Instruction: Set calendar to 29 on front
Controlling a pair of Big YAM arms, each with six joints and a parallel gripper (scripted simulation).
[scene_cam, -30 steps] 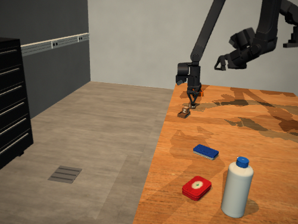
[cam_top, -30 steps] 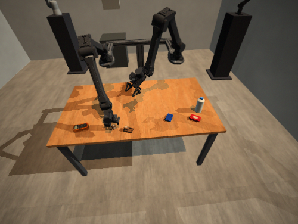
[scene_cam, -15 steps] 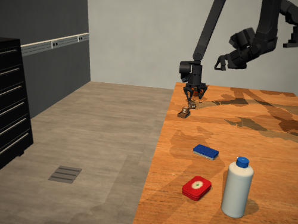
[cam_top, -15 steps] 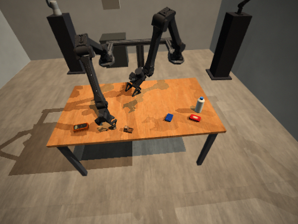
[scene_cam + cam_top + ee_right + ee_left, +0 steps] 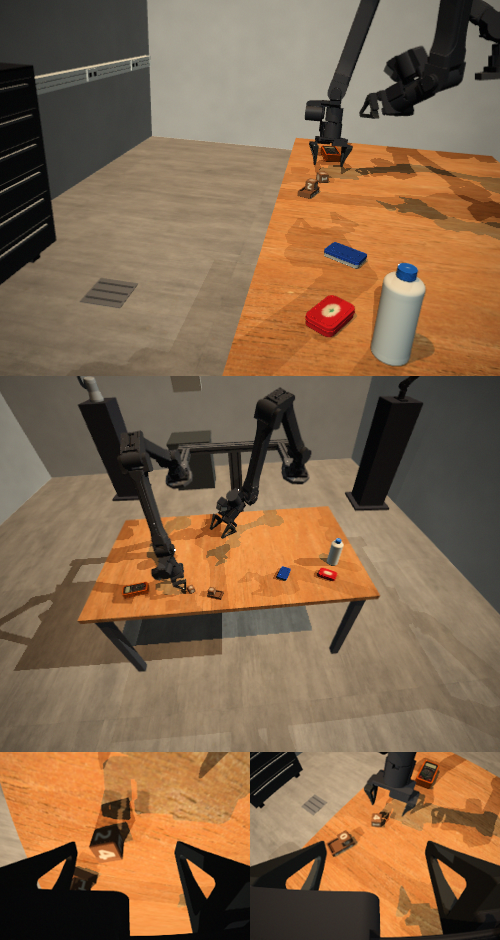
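Note:
The small brown calendar tray (image 5: 215, 593) lies near the table's front edge with one number cube in it. It also shows in the exterior view (image 5: 309, 188) and in the left wrist view (image 5: 341, 843). The second cube (image 5: 190, 588) (image 5: 323, 177) (image 5: 379, 819) lies loose on the table beside the tray, apart from it. In the right wrist view this cube (image 5: 111, 839) shows a 4 and a 2. My right gripper (image 5: 177, 583) (image 5: 388, 809) is open and empty, low over the table just beside the loose cube (image 5: 330, 156). My left gripper (image 5: 223, 525) is open and empty, high over the table's back middle.
An orange hand-held device (image 5: 135, 589) lies left of the right gripper near the front edge. A blue block (image 5: 283, 573), a red tin (image 5: 327, 574) and a white bottle with a blue cap (image 5: 335, 551) stand on the right half of the table.

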